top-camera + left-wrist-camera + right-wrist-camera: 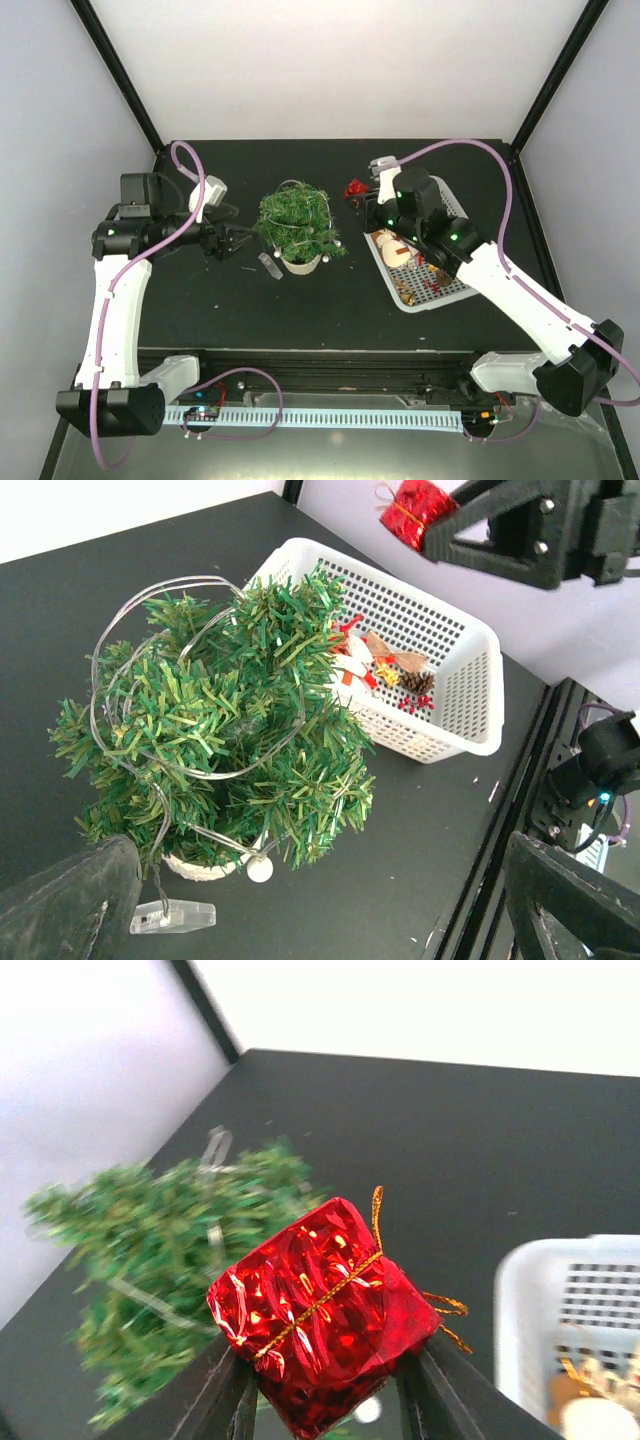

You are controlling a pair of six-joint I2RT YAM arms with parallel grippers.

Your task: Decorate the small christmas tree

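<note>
Ornament placing is the step in hand. The right fingers pinch a red gift ornament by its two sides and hold it in the air, with its gold cord trailing off the edge away from them. The small christmas tree stands in its whitish pot on the counter, below and to the left of those fingers and apart from them. On the tree's other side the left fingers are spread wide and hold nothing, high up and near the foliage.

As I judge it, the next move calls for carrying the ornament left and down onto the crown, then tilting so the gold cord catches a branch tip before the grip lets go. The parcel is bulky against such short needles, so it may roll off if it is merely dropped.

Open air lies between the right fingers and the tree, so that path looks free. The white basket sits below and to the right of them, out of the way. A clear light wire loops out above the crown on the side nearer the left fingers and could snag. The counter's far edge lies beyond the right fingers, with some room to spare.
</note>
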